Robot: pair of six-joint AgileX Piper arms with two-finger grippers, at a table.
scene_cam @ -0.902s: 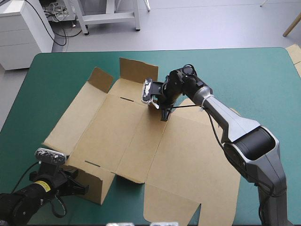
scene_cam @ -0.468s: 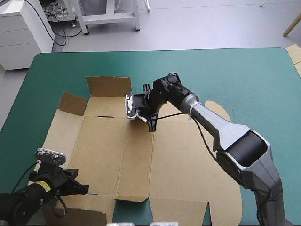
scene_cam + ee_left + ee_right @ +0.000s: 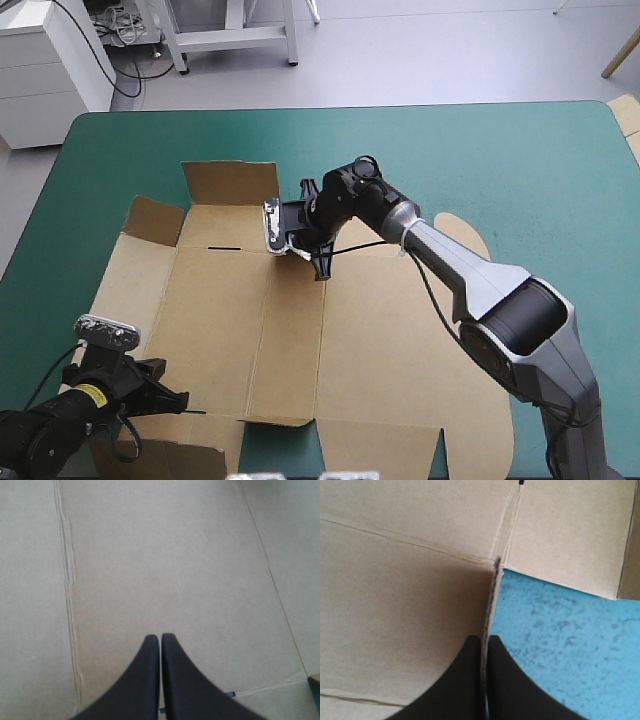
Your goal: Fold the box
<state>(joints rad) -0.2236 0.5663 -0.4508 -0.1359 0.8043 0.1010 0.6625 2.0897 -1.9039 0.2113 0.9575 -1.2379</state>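
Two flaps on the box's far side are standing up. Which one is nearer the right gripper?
The wide flap on the box's far edge, close beside the right gripper. The smaller flap stands at the far-left corner, farther off.

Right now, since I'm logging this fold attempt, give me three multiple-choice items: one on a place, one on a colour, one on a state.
1. Where does the right pincer hold the brown cardboard box sheet? A) far side B) near edge C) left flap
2. The table cover is A) grey B) teal-green C) red
3. The right pincer is A) wide open B) shut on board C) empty
Key: A, it reaches across to the far side; B, seen all around; B, a board edge runs between its black fingers.
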